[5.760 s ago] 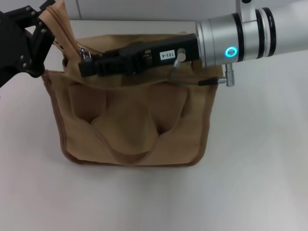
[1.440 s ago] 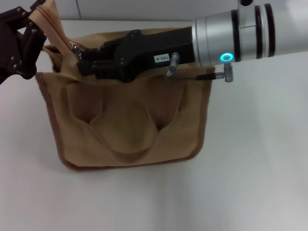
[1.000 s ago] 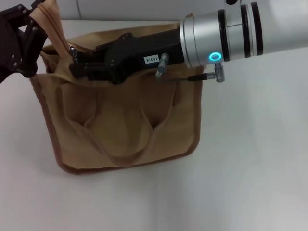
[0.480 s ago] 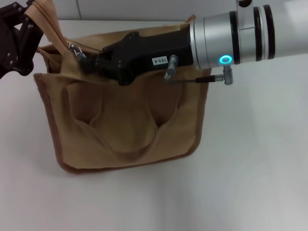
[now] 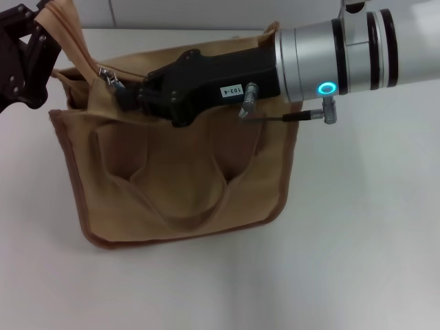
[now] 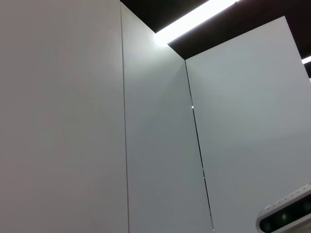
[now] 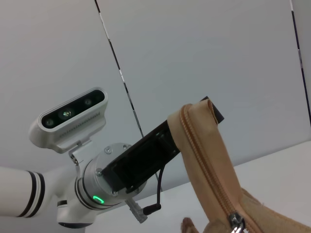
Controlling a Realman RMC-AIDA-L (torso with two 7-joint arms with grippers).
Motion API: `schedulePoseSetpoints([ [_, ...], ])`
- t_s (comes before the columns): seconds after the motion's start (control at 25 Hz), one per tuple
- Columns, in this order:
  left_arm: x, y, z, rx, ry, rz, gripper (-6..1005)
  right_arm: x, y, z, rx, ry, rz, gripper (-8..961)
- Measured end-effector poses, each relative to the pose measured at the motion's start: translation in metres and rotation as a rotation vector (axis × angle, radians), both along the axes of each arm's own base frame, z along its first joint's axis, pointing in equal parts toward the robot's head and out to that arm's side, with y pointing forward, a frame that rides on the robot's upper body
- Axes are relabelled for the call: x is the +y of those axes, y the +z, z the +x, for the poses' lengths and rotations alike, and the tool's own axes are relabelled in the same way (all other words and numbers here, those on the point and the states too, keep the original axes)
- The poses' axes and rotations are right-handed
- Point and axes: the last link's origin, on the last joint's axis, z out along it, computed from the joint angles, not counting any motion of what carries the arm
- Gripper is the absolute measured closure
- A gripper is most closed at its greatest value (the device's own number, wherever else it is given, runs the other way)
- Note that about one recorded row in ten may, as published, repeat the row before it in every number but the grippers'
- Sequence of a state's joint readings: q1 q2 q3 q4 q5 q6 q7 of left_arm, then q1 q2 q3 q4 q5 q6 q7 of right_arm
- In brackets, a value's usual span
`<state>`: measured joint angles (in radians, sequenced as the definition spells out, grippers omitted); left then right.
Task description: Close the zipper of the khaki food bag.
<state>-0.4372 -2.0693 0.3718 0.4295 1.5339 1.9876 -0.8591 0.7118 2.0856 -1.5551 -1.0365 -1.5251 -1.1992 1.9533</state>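
On the white table (image 5: pixel 357 240) the bag (image 5: pixel 179 185) stands upright with its pocketed front and looped handle facing the head camera, its long axis running across the view from left to right. Along that same axis, at the top, lies the zipper (image 5: pixel 79 45); its left end is pulled up and away from the bag into a raised tan strip. The silver slider (image 5: pixel 110 77) sits near the bag's left top corner, just at the tip of the right gripper (image 5: pixel 129 95).

Most of the zipper's length is hidden under the right gripper's black body, which lies flat over the bag's top, reaching leftward from the silver arm. Its fingertips bunch up against the slider, but whether they are closed on the pull tab or merely beside it cannot be told. In the right wrist view the tape rises as a tan band with its teeth running down to the slider at the picture's edge, where it is cut off.

At the far left, partly out of frame, the left gripper (image 5: pixel 48 31) is clamped on the raised end of the tape, holding it up. The left wrist view shows only wall panels (image 6: pixel 146 145), a ceiling light (image 6: pixel 194 19) and part of a white camera housing.
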Motion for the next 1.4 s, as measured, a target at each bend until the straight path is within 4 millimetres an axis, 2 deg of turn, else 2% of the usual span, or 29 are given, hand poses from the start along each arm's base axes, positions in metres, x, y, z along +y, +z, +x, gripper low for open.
schedulePoseSetpoints([
  [0.4,-0.001,-0.001,-0.003,-0.024,0.017,0.004,928,0.003,0.003,0.016,-0.018,-0.041,0.034,948],
  [1.4,0.000,0.002,-0.006,-0.032,0.044,0.021,922,-0.003,0.037,0.051,0.039,-0.088,0.130,950],
])
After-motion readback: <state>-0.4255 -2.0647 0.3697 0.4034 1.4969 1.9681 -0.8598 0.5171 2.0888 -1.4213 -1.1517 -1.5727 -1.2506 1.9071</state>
